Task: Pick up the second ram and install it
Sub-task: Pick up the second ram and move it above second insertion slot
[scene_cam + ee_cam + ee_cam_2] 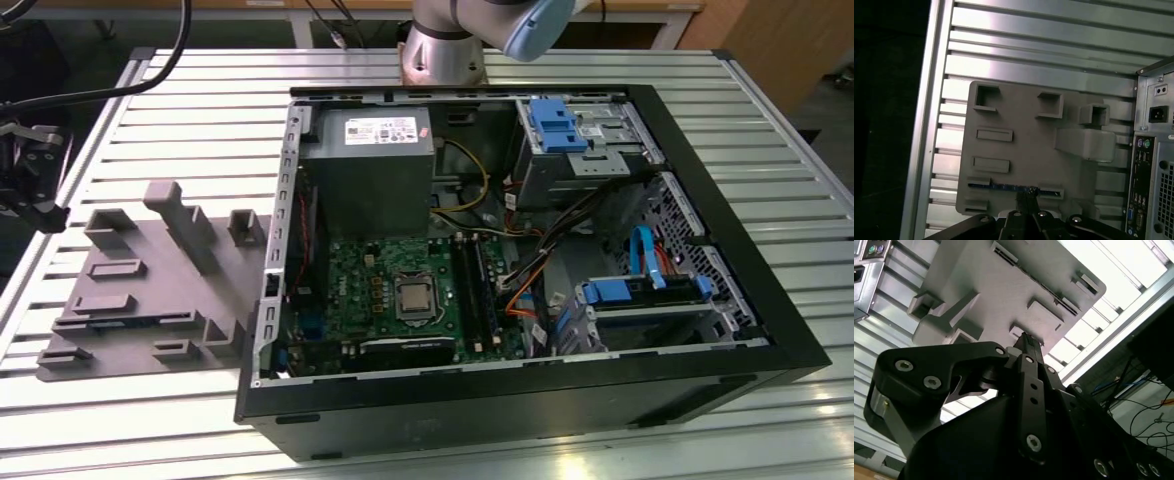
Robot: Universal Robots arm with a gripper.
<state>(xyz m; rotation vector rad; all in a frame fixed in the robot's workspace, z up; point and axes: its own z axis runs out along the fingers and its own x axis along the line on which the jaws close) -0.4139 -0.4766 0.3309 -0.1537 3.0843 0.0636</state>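
The second ram [999,186] is a thin dark strip with a bluish edge, standing on its long edge in a slot of the grey fixture plate [1029,145]. In the first wrist view my gripper [1026,199] hangs above the plate, its fingers together and their tips lined up with the middle of the stick. The second wrist view has the gripper [1026,342] well clear of the fixture plate [1004,290], with nothing between its fingers. In the exterior view the gripper [47,212] hovers by the table's edge, at that view's left, beside the fixture plate [147,290].
An open computer case [534,400] lies on the slatted metal table [187,110], with its motherboard [400,300] and long black memory slots [474,290] exposed. Raised grey blocks [180,220] stand up from the fixture. The case's rear panel [1149,175] borders the fixture.
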